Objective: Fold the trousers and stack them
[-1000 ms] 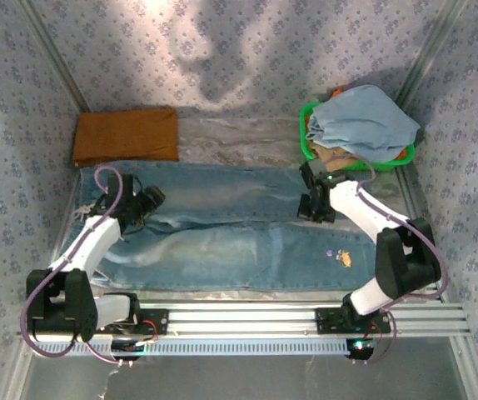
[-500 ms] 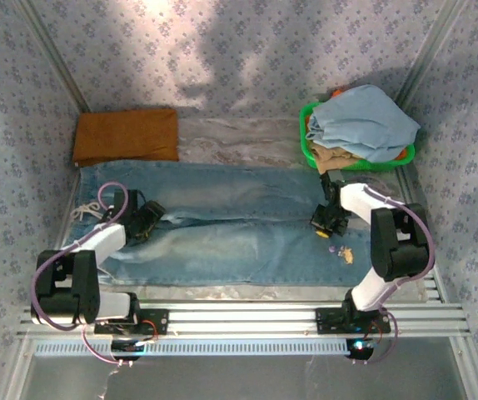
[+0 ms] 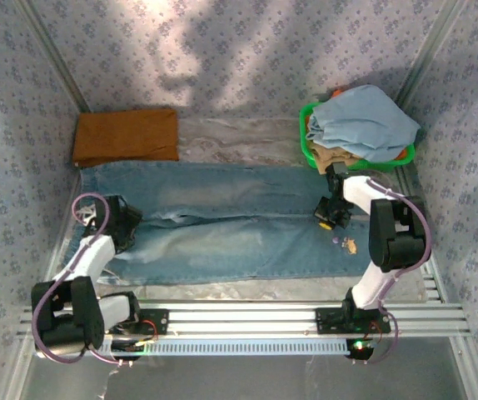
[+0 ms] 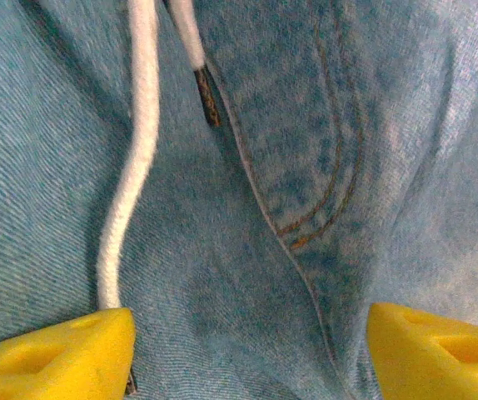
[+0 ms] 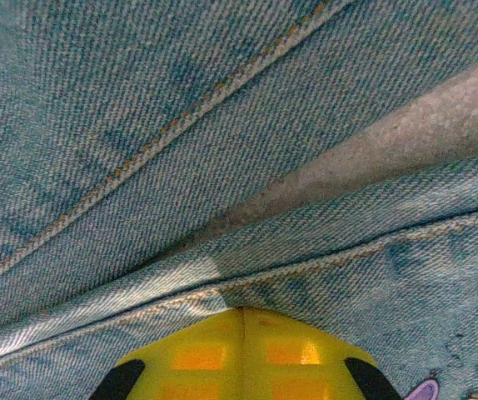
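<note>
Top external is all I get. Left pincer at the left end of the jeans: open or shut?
Observer: Open. On left wrist, the left pincer has its yellow fingers wide apart, with the trousers lying flat between them and nothing gripped.
Operator: Anything in the gap?
Observer: A white drawstring runs down to one finger, and the pocket stitching lies mid-gap.
Operator: Right pincer?
Observer: Shut. On right wrist, the right pincer has its fingers pressed together with no cloth visible between them. It is at a stitched denim edge, near a grey strip of bare surface.
</note>
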You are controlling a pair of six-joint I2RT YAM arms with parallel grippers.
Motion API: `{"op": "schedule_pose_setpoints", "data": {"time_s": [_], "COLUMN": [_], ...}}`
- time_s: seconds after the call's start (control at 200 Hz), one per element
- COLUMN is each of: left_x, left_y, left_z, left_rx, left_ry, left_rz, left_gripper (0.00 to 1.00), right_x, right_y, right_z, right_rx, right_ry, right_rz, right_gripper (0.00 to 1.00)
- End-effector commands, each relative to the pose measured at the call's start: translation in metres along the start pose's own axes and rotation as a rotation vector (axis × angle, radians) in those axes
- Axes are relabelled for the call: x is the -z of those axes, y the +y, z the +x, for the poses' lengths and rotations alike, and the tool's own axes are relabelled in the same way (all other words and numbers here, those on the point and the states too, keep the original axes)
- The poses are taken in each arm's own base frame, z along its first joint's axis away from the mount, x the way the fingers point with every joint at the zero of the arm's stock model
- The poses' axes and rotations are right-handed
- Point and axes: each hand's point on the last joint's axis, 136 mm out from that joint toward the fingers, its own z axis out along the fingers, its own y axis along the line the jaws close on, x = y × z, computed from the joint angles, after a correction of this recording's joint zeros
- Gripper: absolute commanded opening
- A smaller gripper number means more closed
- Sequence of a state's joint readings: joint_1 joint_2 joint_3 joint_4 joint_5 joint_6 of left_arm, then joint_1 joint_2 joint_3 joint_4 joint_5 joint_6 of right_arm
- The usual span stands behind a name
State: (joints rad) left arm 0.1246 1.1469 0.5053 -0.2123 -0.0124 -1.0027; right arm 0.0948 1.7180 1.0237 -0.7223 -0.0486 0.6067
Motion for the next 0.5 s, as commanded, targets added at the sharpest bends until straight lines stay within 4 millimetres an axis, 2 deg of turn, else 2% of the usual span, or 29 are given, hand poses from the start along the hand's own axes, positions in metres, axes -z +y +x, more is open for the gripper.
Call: {"op": "schedule_pose_setpoints", "data": {"time_s": [0.0,0.165,0.31,0.425,0.495], "left_x": [0.015,0.048,0.069,0.080,0.086], "left_y": [-0.017,-0.018,-0.013,0.001,0.023], "left_z": [-0.009,-0.034,-0.054,-0.071,-0.078], "left_rx": [-0.065,-0.089,-0.045,0.017,0.066], "left_ry": [0.023,-0.039,-0.040,-0.046,-0.035], "left_rz": [0.002,-0.070,-0.070,-0.077,-0.135], "left_gripper": [0.74,0.77,0.79,0.80,0.81], "right_x": [0.016,0.054,0.082,0.100,0.106], "right_y": [0.003,0.025,0.041,0.048,0.051], "right_z": [-0.011,-0.003,0.007,0.015,0.020], "right_rx": [0.056,0.131,0.186,0.224,0.235], "right_ry": [-0.072,-0.123,-0.160,-0.184,-0.192], "right_rz": [0.018,-0.045,-0.116,-0.144,-0.166], "right_gripper": [0.00,0.02,0.07,0.15,0.20]}}
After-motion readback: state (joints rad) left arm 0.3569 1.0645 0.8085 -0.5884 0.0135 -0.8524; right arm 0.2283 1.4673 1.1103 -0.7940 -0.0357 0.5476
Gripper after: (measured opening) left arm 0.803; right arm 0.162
